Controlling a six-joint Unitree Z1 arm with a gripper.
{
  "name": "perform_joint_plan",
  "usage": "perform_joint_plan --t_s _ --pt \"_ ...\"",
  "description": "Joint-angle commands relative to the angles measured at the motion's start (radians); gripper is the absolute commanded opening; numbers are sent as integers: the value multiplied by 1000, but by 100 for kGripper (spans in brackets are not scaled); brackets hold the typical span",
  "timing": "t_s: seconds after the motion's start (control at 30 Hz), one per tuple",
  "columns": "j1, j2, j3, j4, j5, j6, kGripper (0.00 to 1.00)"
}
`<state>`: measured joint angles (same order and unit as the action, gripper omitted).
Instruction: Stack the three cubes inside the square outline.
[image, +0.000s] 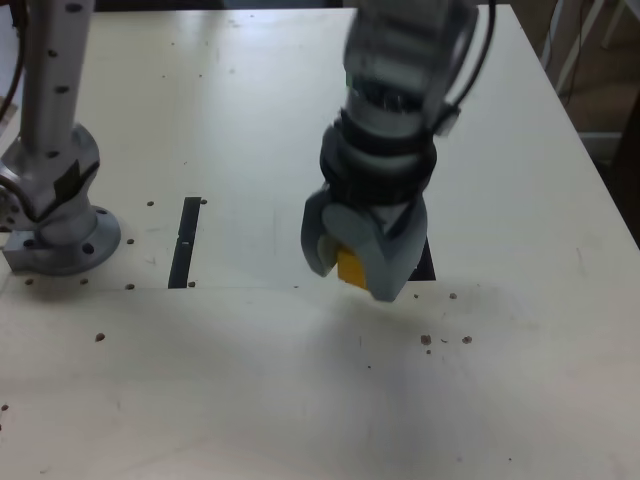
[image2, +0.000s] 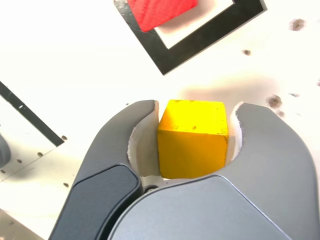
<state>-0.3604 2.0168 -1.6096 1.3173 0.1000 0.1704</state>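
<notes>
While the yellow cube (image2: 193, 142) is clamped between the gripper's fingers (image2: 272, 145), the red cube (image2: 159, 11) is seen on the square outline (image2: 172, 61) (partly cut off by the wrist view's edge).

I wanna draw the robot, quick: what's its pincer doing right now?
Pincer: closed on the yellow block, one finger on each side.

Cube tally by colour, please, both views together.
Yellow cube: 1, gripped in the hand
Red cube: 1, partly in frame
Green piece: 1, a sliver behind the arm, probably a cube
Total: 3, counting the green
</notes>
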Motion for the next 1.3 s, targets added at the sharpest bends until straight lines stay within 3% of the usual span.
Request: perform_joint_plan --t_s 0.0,0.23,0.77,1.27 --pt "2 -39 -33 52 13 -2 27" --pt "44 -80 -82 113 27 -2 27" --pt "187 48 -106 80 19 -28 29" --pt "238 59 -84 65 33 -32 29"
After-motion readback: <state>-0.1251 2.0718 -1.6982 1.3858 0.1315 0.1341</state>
